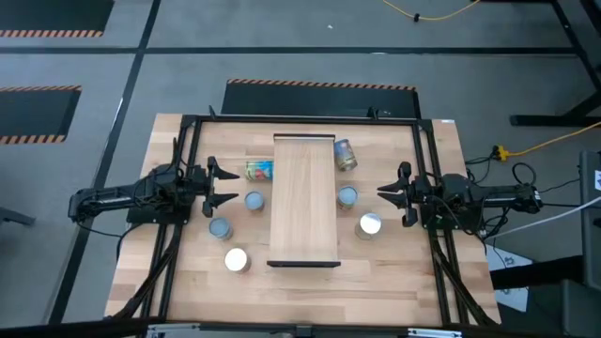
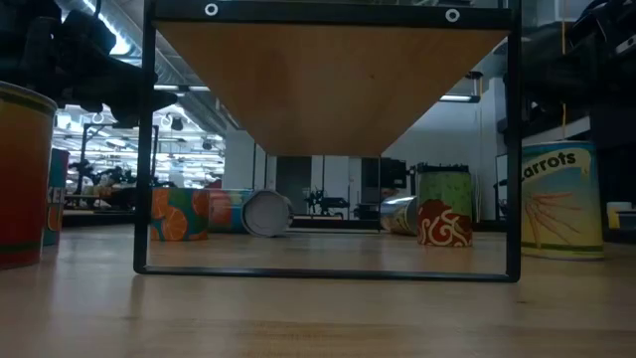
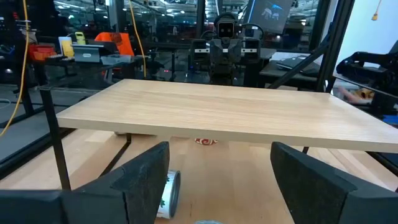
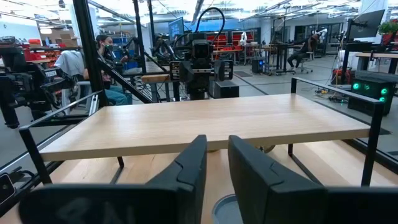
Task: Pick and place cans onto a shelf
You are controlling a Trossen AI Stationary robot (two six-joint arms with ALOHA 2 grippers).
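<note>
A: Where are the cans, and is anything on the shelf (image 1: 303,197) yet?

B: Nothing is seen on it; the board is bare. Seven cans are counted on the table around it. On the left side, a labelled can (image 1: 259,169) is lying on its side, an upright one (image 1: 254,200) is set just below it in the high view, then another (image 1: 221,228), and a white-topped one (image 1: 236,260) nearest the front. On the right, a tipped can (image 1: 345,155) lies by the far corner, with an upright one (image 1: 347,196) and a white-topped one (image 1: 370,224) nearer.

A: And the grippers?

B: The left gripper (image 1: 222,184) is held wide open, empty, just beside the upright can near the shelf's left edge. The right gripper (image 1: 392,194) is nearly closed, a narrow gap left between its fingers, and nothing is held. It is pointed at the shelf's right side.

A: How should the pick be done?

B: An upright can is best taken first, probably. The open fingers should be lowered round its sides, centred, and closed below the rim so that it is not squeezed out. It then has to be lifted well clear, since the shelf is raised on a dark frame above the table.

A: What stands in the way?

B: The frame's legs and the shelf's edge are close to the nearest cans, so the fingers may be knocked against them. The lying cans can be set rolling if nudged. Neighbouring cans are near enough to be clipped. Beyond the table, a seated person (image 4: 106,59) is seen in the room, well apart.
</note>
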